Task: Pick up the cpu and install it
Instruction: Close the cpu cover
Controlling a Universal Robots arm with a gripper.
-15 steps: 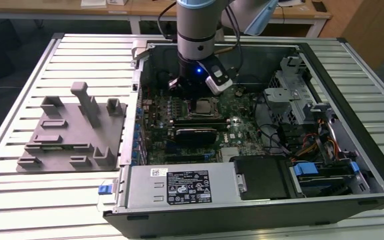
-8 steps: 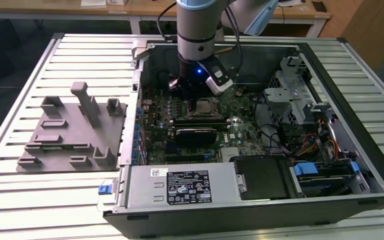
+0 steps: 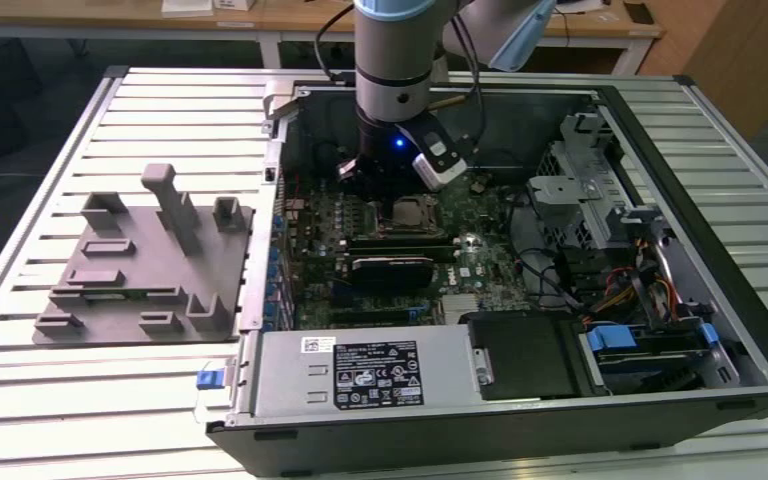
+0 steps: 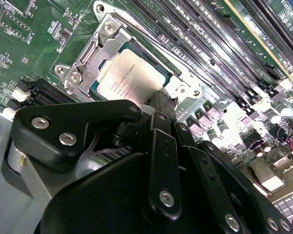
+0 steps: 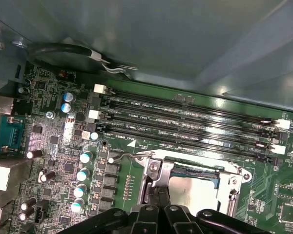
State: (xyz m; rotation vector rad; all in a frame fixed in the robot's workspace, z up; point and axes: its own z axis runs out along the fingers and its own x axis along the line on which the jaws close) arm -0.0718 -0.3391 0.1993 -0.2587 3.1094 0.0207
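Centrally, the gripper hangs vertically from the arm in the far half of the open computer case, low over the motherboard. The claw is pressed together at the end of its own black linkage. The cpu lies flat inside the socket frame, silvery plate upward, directly beneath the claw and just ahead of that linkage. Contact between the two cannot be confirmed, and nothing appears lifted clear of the socket. By this evidence the work stands at the installation step, with the chip resting in its seat rather than in transit. Judged from the layout, any further motion here calls for a straight vertical path and a light touch. A sideways drag could shift the chip or catch the retention lever that runs along one side of the frame. Outward from the socket, parallel memory slots lie just beside it. A labelled power supply box fills the near end of the case. Well apart, on the exterior view's left, a grey tray with moulded holders rests on the slatted table beside the case.
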